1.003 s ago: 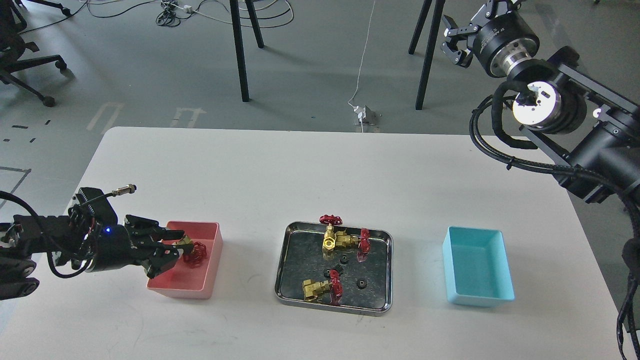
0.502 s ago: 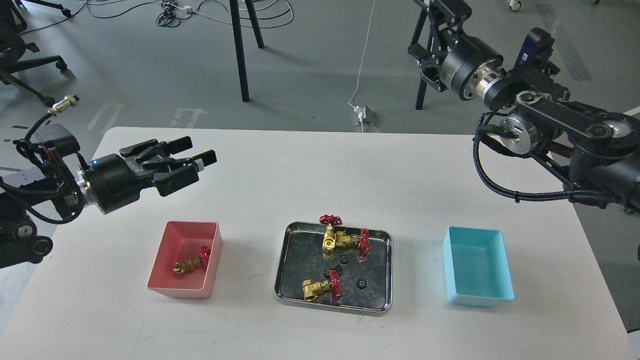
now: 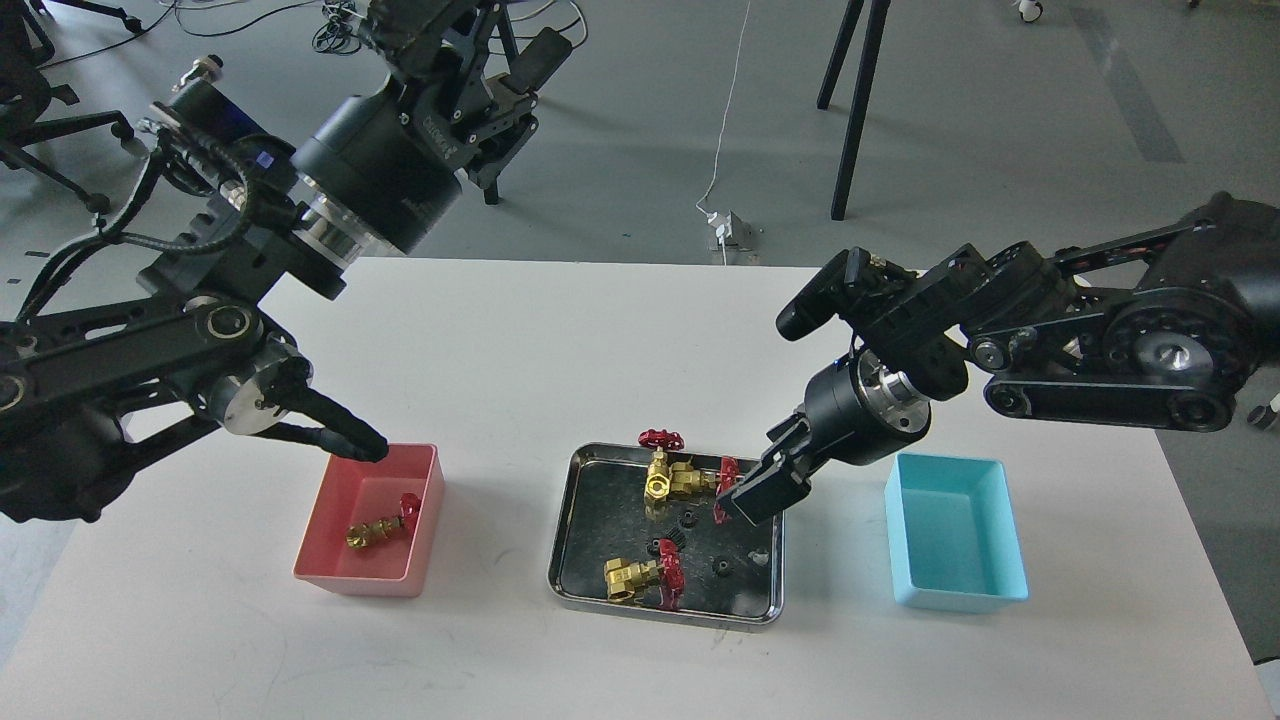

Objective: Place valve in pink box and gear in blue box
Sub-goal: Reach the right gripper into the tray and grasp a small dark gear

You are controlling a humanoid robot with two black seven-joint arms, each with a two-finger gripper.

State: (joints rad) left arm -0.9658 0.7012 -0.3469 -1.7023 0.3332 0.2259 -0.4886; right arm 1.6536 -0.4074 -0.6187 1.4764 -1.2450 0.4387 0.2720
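One valve (image 3: 380,525) lies in the pink box (image 3: 365,582) at the front left. Three more valves lie in the steel tray (image 3: 566,560): two at the back (image 3: 680,478) and one at the front (image 3: 638,578). Three black gears (image 3: 688,518) (image 3: 668,544) (image 3: 720,567) lie between them. The blue box (image 3: 960,598) at the right holds nothing. My right gripper (image 3: 738,500) hangs over the tray's right part, next to a red handwheel; its dark fingers overlap. My left gripper (image 3: 490,45) is raised high at the back left, open and empty.
My left arm's elbow and cable (image 3: 330,430) hang just over the pink box's back left corner. The table's (image 3: 500,340) far edge runs behind the tray. Stand legs (image 3: 850,120) and a power strip (image 3: 728,230) are on the floor beyond.
My left arm rose and swung up and back, away from the pink box. My right arm came down from the back right to just over the tray. The valve stays in the pink box.
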